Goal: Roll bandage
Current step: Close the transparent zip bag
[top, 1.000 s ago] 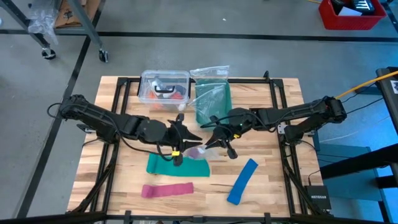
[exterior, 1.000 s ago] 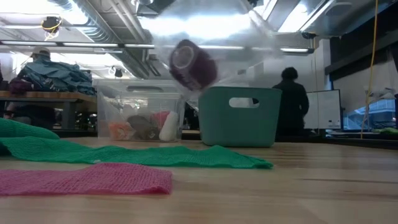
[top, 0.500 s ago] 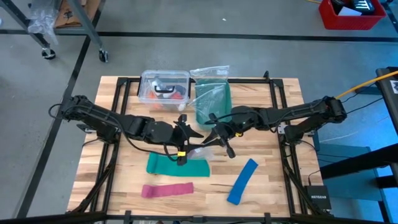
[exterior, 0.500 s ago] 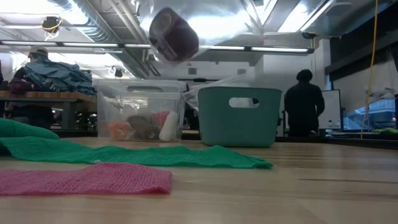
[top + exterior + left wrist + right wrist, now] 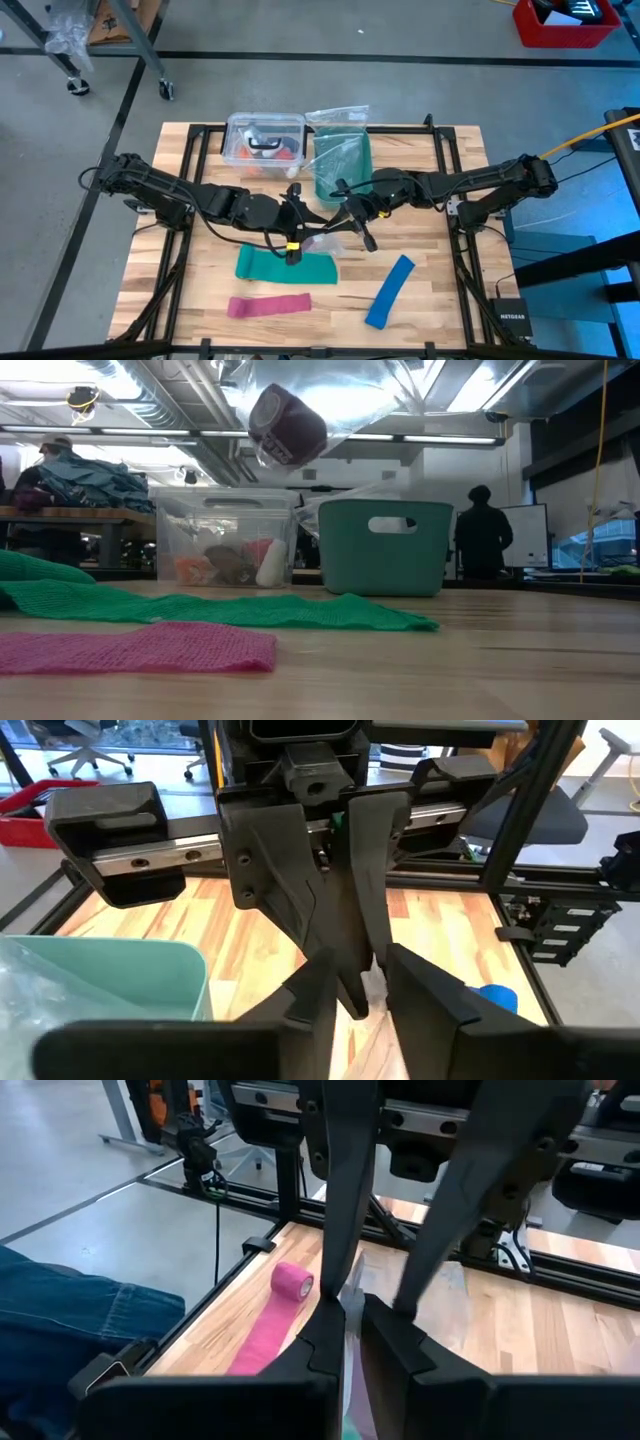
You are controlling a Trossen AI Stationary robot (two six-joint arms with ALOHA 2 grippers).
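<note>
The bandage is a small purple roll (image 5: pixel 287 425) inside a clear plastic bag (image 5: pixel 322 243). The bag hangs in the air over the middle of the table. In the low view the roll sits tilted, high above the tabletop. My left gripper (image 5: pixel 305 222) reaches in from the table's left and my right gripper (image 5: pixel 345 225) from the right. Their fingertips meet at the bag's top, and only the right one is shut on the film. The wrist views show the clear film, and the right one also some of the roll. My left gripper (image 5: pixel 360 995) is still slightly open at the bag's clear upper edge (image 5: pixel 372 982), coming nearly level from the table's left. The bag hangs below, clear of the table, with the roll in it. My right gripper (image 5: pixel 350 1330) pinches a thin edge of the bag's film (image 5: pixel 350 1315) between its two fingers. It comes nearly level from the table's right, facing the left gripper. The film runs down between the fingertips and hangs free.
A green strip (image 5: pixel 287 266) lies flat under the bag. A pink strip (image 5: pixel 269 305) and a blue strip (image 5: pixel 390 291) lie nearer the front edge. A clear bin (image 5: pixel 265 143) and a teal basket (image 5: pixel 342 165) with plastic bags stand at the far side.
The purple roll in the bag has swung upward and a little toward the table's left. It dipped slightly again in the last half second. Both grippers have stayed together over the table's middle.
</note>
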